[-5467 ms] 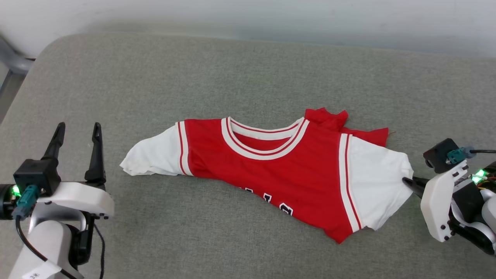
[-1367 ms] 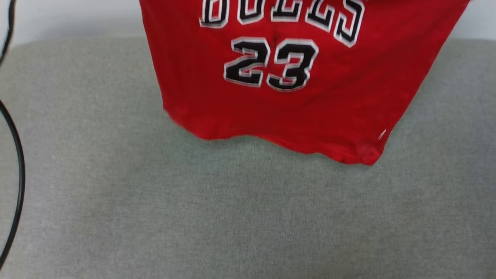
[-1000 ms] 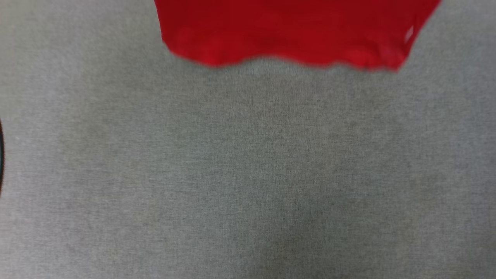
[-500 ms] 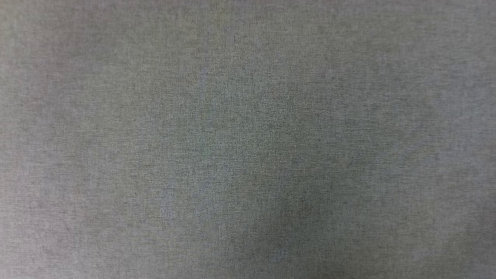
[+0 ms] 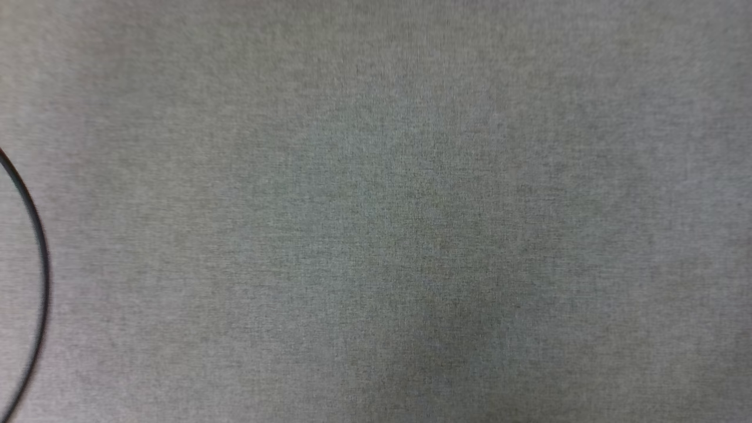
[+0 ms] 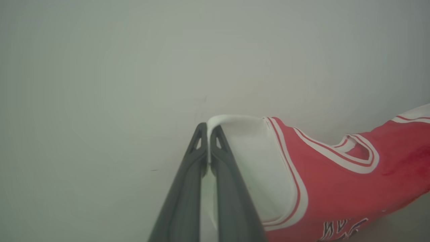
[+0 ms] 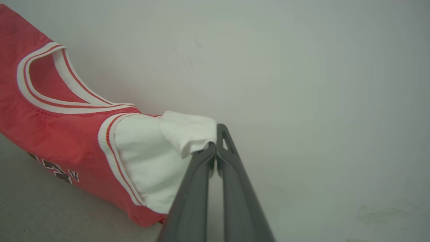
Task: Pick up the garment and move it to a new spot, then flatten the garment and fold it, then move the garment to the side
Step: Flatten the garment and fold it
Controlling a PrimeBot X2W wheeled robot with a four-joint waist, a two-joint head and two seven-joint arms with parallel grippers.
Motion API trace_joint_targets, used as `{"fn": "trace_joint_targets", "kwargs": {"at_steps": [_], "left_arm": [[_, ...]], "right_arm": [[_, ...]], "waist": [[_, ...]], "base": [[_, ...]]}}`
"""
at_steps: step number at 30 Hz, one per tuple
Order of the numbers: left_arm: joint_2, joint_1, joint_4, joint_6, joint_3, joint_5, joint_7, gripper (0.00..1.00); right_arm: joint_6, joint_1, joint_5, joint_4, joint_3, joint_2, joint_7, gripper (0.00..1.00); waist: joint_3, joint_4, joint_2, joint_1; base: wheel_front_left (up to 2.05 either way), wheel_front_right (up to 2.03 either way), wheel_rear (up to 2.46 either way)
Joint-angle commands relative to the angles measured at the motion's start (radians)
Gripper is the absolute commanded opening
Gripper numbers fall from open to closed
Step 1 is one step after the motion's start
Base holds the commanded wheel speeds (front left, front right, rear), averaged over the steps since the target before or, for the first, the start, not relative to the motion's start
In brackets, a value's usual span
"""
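The red jersey-style garment hangs stretched in front of a pale wall, held by both white sleeves. My left gripper is shut on the edge of one white sleeve, in the left wrist view. In the right wrist view my right gripper is shut on the bunched white cloth of the other sleeve. The striped collar and part of the black lettering show on the garment.
The head view looks down on the grey fabric surface, with a black cable curving along its left edge. Grey surface also lies below the hanging garment in the right wrist view.
Both grippers took hold of the sleeves and lifted the garment off the grey surface. The head camera has tilted down, so the hanging garment slid out of its top edge.
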Motion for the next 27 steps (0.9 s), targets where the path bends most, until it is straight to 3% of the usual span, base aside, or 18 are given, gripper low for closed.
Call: {"fn": "trace_joint_targets", "kwargs": {"at_steps": [1, 12, 18, 27], "left_arm": [[0.009, 0.072, -0.015, 0.012, 0.004, -0.01, -0.019, 0.0], [0.079, 0.568, -0.176, 0.096, 0.014, -0.115, -0.077, 0.0], [0.113, 0.861, -0.295, 0.167, 0.028, -0.186, -0.094, 0.0], [0.108, 1.196, -0.38, 0.24, 0.035, -0.273, -0.11, 0.0]], "right_arm": [[-0.002, 0.065, 0.012, -0.013, 0.022, -0.017, -0.013, 0.0], [-0.002, 0.478, 0.074, -0.161, 0.057, -0.062, -0.032, 0.0], [-0.002, 0.699, 0.059, -0.239, 0.031, -0.055, 0.011, 0.0], [-0.002, 1.014, 0.044, -0.281, -0.037, -0.007, 0.039, 0.0]], "waist": [[-0.033, 0.005, 0.0, -0.0001], [-0.19, 0.015, 0.0, -0.0001], [-0.264, 0.013, 0.0, -0.0001], [-0.371, 0.012, 0.0, -0.0001]], "base": [[0.0, 0.0, 0.0], [0.0, 0.0, 0.0], [0.0, 0.0, 0.0], [0.0, 0.0, 0.0]]}}
